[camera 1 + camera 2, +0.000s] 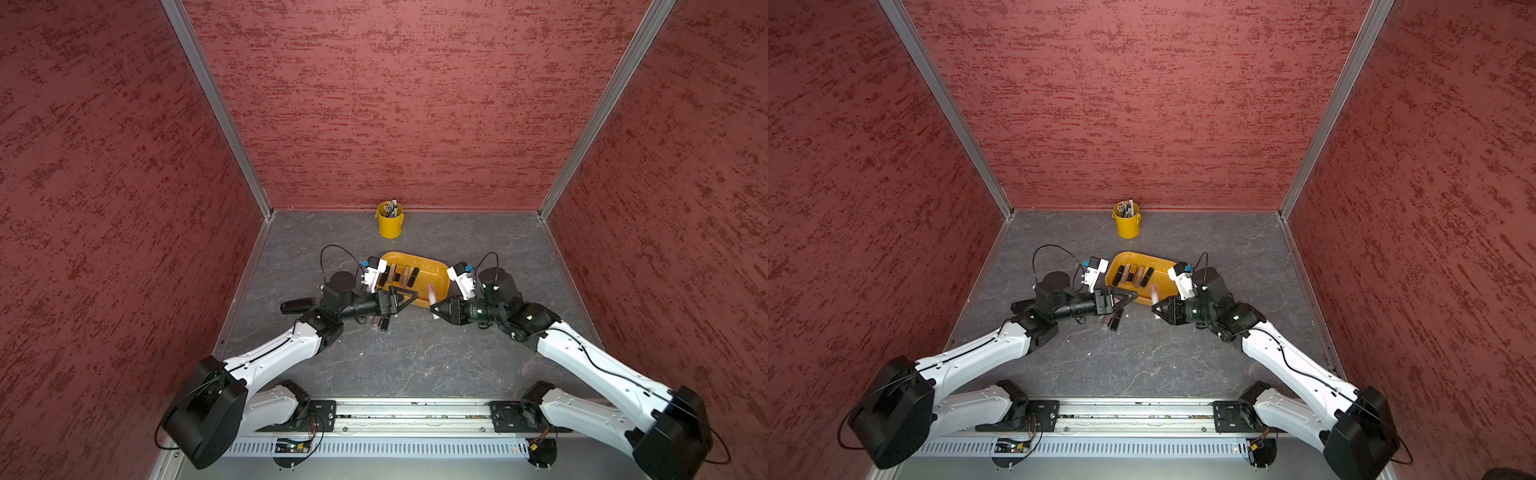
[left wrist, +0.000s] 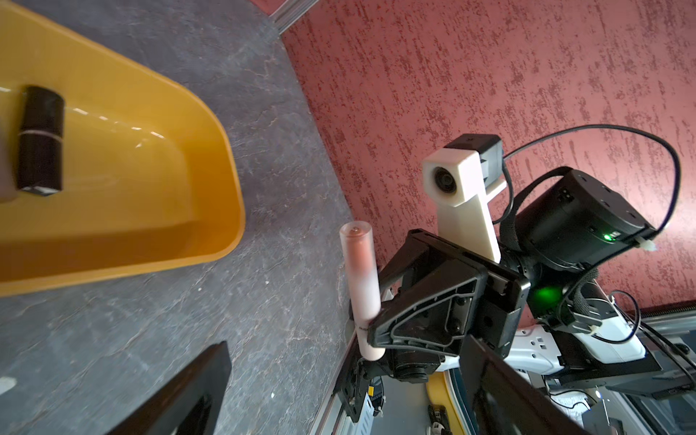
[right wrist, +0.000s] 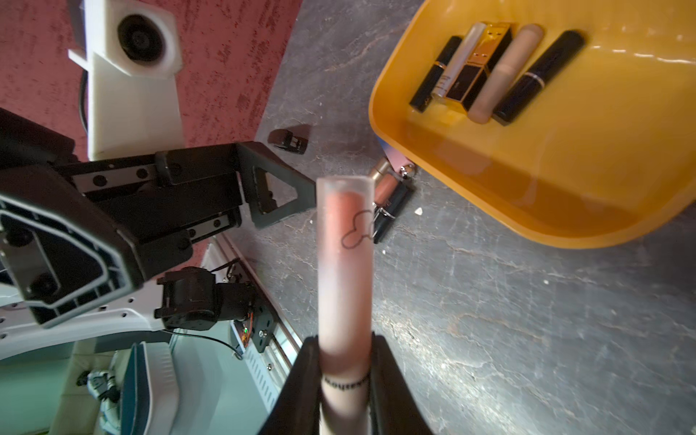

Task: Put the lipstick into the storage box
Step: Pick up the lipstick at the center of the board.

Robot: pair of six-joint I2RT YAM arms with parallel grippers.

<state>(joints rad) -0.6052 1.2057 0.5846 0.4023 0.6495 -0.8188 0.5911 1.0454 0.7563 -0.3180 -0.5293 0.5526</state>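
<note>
Clamps the right gripper shut on the lipstick, a frosted pink tube with a pale lower end, pinching it near that pale end so that most of the tube sticks out past the jaws. Holds it close by the near right corner of the storage box, outside the rim as seen from the left wrist; cannot tell whether its lower end touches the table. Holds the left gripper with jaws spread wide and nothing between them, by the box's near edge. Stores five lipsticks already, side by side in the left part of the box: black, white, gold-and-black, beige, black. Leaves a few loose lipsticks lying on the table just beside the box's near edge, under the left gripper. Shows a small black object on the table farther left, and a yellow bucket standing well behind the box, near the back wall.
</note>
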